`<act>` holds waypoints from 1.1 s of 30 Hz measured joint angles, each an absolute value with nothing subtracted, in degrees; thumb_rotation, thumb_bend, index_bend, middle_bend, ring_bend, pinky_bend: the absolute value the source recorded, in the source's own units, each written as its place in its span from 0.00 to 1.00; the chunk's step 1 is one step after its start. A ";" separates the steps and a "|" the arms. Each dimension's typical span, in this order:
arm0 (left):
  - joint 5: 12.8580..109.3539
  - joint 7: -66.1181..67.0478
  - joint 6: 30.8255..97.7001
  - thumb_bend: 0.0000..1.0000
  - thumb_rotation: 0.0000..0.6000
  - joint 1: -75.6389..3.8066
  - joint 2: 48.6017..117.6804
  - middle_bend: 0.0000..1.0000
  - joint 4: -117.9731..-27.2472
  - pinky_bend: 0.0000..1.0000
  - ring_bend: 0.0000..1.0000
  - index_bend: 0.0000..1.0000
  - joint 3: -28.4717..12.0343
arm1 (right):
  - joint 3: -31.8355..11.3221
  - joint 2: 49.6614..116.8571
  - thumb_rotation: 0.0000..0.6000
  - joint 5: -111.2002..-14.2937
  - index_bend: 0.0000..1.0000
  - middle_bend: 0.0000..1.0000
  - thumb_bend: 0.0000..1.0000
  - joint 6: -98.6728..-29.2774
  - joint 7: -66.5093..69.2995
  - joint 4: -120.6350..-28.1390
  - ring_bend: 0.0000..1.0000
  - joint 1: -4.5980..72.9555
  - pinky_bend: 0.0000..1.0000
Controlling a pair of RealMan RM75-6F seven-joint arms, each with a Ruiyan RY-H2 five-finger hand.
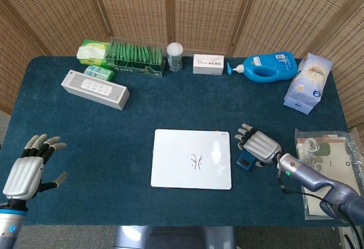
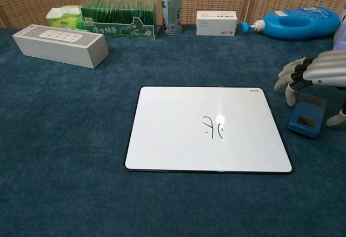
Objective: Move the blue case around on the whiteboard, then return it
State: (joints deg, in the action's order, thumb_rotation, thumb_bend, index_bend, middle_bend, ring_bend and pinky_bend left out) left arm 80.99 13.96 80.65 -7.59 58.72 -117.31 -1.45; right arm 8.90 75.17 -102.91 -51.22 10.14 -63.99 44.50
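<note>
The whiteboard (image 1: 192,158) (image 2: 208,129) lies flat at the table's front centre, with a small black scribble in its middle. A small blue case (image 1: 245,161) (image 2: 307,117) rests on the cloth just off the board's right edge. My right hand (image 1: 259,145) (image 2: 316,72) hovers over the case with its fingers spread and pointing left; the thumb hangs beside the case's right side, and nothing is gripped. My left hand (image 1: 28,166) floats at the front left corner, fingers apart and holding nothing; the chest view does not show it.
Along the back stand a white power strip box (image 1: 95,88), a green packet tray (image 1: 135,57), a tissue pack (image 1: 94,51), a white bottle (image 1: 174,56), a small white box (image 1: 208,64) and a blue detergent bottle (image 1: 267,67). A white bag (image 1: 308,83) and a plastic pouch (image 1: 327,169) lie at the right.
</note>
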 measured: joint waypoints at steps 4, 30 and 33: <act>80.92 14.02 80.75 0.33 1.00 -7.56 58.75 0.19 -117.32 0.00 0.09 0.24 -1.48 | 9.10 75.36 1.00 -102.82 0.35 0.16 0.00 -51.00 10.34 -63.54 0.00 44.69 0.00; 80.95 13.39 80.63 0.33 1.00 -7.57 59.02 0.19 -116.67 0.00 0.09 0.24 -1.35 | 9.74 75.92 1.00 -101.50 0.52 0.18 0.00 -50.48 10.49 -62.52 0.00 44.86 0.00; 80.92 13.33 80.72 0.33 1.00 -7.55 59.00 0.19 -116.59 0.00 0.09 0.24 -1.41 | 9.69 76.00 1.00 -101.33 0.56 0.18 0.00 -50.39 10.59 -62.55 0.00 44.95 0.00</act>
State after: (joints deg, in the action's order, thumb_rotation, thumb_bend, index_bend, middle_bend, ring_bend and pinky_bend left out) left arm 80.92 13.33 80.72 -7.55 59.00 -116.59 -1.41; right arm 9.69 76.00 -101.33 -50.39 10.59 -62.55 44.95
